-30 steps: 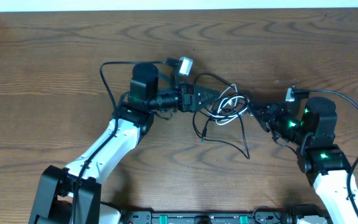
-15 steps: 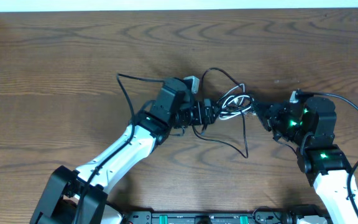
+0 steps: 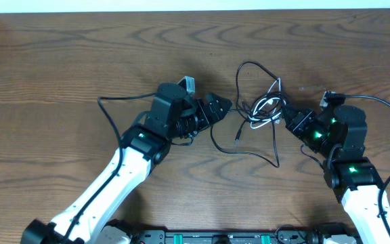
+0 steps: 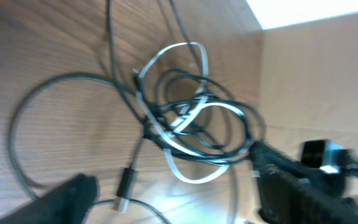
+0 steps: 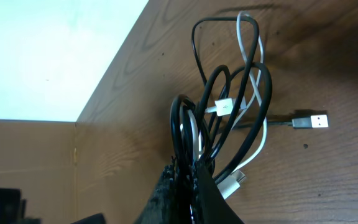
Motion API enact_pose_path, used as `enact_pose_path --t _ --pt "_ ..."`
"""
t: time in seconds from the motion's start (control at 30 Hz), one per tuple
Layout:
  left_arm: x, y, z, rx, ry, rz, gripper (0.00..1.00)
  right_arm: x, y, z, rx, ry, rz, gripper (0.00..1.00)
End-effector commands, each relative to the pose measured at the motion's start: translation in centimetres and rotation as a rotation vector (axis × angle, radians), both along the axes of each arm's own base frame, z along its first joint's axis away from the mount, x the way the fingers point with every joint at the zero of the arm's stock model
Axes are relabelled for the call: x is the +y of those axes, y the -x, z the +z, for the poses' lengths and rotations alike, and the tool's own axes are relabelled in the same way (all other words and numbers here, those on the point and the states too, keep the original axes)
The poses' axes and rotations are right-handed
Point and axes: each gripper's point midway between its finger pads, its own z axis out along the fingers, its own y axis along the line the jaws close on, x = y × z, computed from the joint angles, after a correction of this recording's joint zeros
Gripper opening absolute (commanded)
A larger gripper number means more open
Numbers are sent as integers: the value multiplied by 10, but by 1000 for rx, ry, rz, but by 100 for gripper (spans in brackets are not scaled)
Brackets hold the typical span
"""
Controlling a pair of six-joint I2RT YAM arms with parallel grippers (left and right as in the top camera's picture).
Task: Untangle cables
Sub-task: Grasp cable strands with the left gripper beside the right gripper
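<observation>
The cables [image 3: 264,108], black cords looped with a thin white one, form a knot at mid-table. My right gripper [image 3: 288,118] is shut on the knot's right side; in the right wrist view black loops [image 5: 194,134] run straight into the closed fingers [image 5: 219,202]. A white plug [image 5: 222,107] and a metal plug [image 5: 309,120] hang from the bundle. My left gripper [image 3: 223,110] stands open just left of the knot, holding nothing. In its wrist view the tangle [image 4: 191,124] lies ahead of the wide-apart fingers [image 4: 67,199], and a black plug [image 4: 126,183] hangs in the air between them.
A loose black strand [image 3: 249,152] trails from the knot toward the front of the wooden table [image 3: 59,61]. A white strip [image 3: 181,5] borders the far edge. Thicker arm wires [image 3: 384,108] arc beside each wrist. A black rail [image 3: 215,237] runs along the front.
My left gripper reached into the tangle, then drew back left with its jaws wide. The knot has shifted right and away from me, with my right gripper still clamped on it.
</observation>
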Motion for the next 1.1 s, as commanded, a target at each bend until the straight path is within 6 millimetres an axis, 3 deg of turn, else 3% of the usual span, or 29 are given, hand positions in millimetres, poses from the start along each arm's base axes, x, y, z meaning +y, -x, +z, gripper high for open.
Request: enact_pose_path --t 0.0,0.07,0.17,0.33,0.6,0.7,0.83,1.07 --pt "-9 10 4 181 115 69 83 -4 -3 3 -23 29 -3 1" --pt "-14 19 -3 348 171 144 74 -4 -2 2 -22 29 -3 1" --pt "-24 35 -14 561 222 226 73 -4 -2 1 -15 29 -3 1" --pt "-43 53 -25 756 267 326 73 -4 0 -1 -5 30 -2 1" --pt "-54 57 -41 830 276 484 72 -4 3 -6 51 -22 -37 1" --pt "-61 50 -42 804 295 482 66 -3 4 -7 62 -35 -36 1" --pt "-72 37 -47 781 329 463 65 5 8 -5 66 -59 2 1" --pt "-90 30 -61 796 351 413 50 9 10 -4 75 -85 21 1"
